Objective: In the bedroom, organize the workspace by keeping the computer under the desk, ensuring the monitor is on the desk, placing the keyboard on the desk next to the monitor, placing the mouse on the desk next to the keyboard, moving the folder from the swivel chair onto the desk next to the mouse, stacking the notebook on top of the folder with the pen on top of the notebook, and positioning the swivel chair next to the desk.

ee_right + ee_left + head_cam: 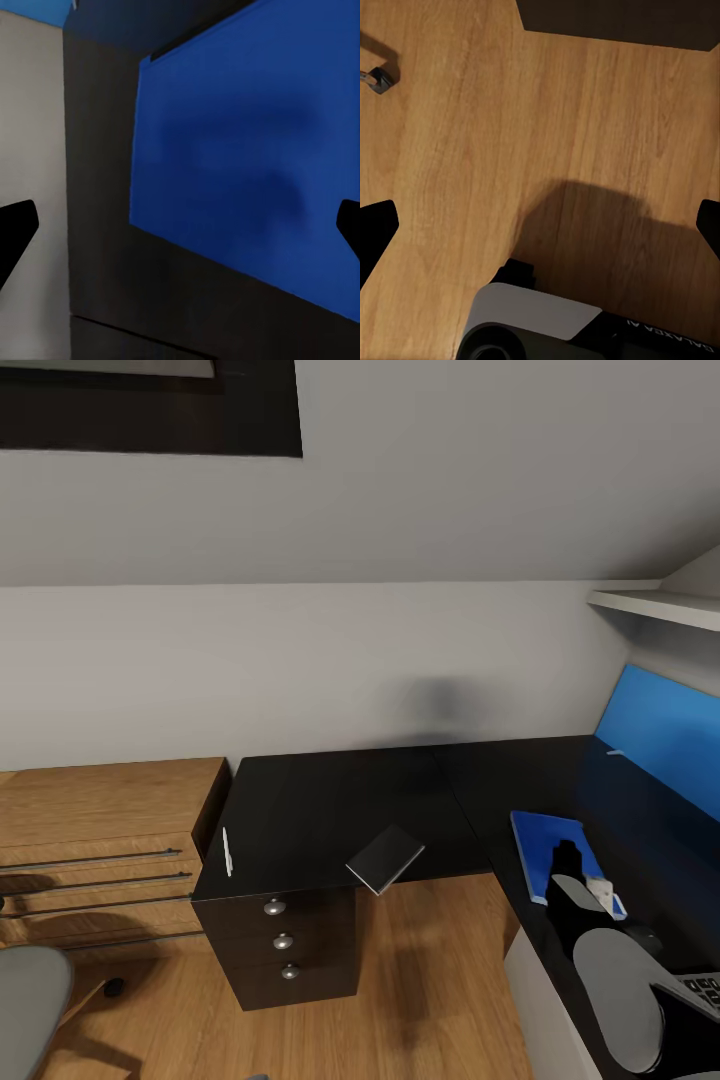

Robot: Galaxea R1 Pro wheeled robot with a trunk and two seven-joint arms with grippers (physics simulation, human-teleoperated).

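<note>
The glossy black desk (320,810) runs along the wall and turns toward me on the right. On its right wing lies the blue folder (545,835), and my right gripper (566,857) hovers open just above it. In the right wrist view the folder (247,150) spreads between the wide-apart fingertips of that gripper (180,232). The grey notebook (385,858) lies at the desk's front edge, one corner overhanging. The whitish pen (227,852) lies at the desk's left end. A keyboard corner (703,990) shows beside my right arm. My left gripper (540,232) is open over the floor.
A light wooden dresser (100,830) stands left of the desk's drawer pedestal (283,940). The swivel chair's grey seat (28,1000) sits low left, a castor (376,79) below my left arm. A light grey box, apparently the computer (535,1000), stands under the right wing. A blue wall panel (665,730) backs it.
</note>
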